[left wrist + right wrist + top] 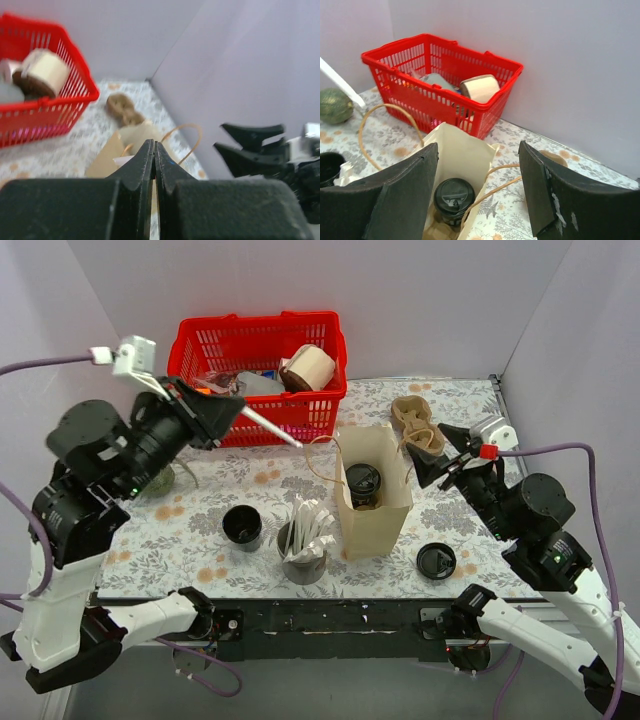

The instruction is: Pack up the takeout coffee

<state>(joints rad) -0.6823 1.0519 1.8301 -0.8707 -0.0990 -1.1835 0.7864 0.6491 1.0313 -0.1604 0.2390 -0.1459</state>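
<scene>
Most of the packing looks done. The takeout coffee stands upright, lid on, down inside the open paper bag in the middle of the desk. The right wrist view looks straight into the bag mouth and shows the black lid well below the rim. What is left is a matter of judgement: perhaps an extra goes in beside the cup, and the bag's twine handles hang loose with the top unfolded. The pictures show no sign that the cup itself needs moving.

The left pincer is raised over the desk between the red basket and the bag, with its jaws pressed fully together. From above, a thin white stick juts out of its tip and slants down toward the bag's left handle, so it appears to be clamped on that stick. Its own wrist view shows only the closed fingers, and the stick is hard to make out there.

The right pincer stands wide open just beside the bag's right rim. It holds nothing, and I cannot tell whether it brushes the paper.

Near the front edge stand a lidless black cup and a holder of white sticks, and a loose lid lies there too, all outside the bag.
</scene>
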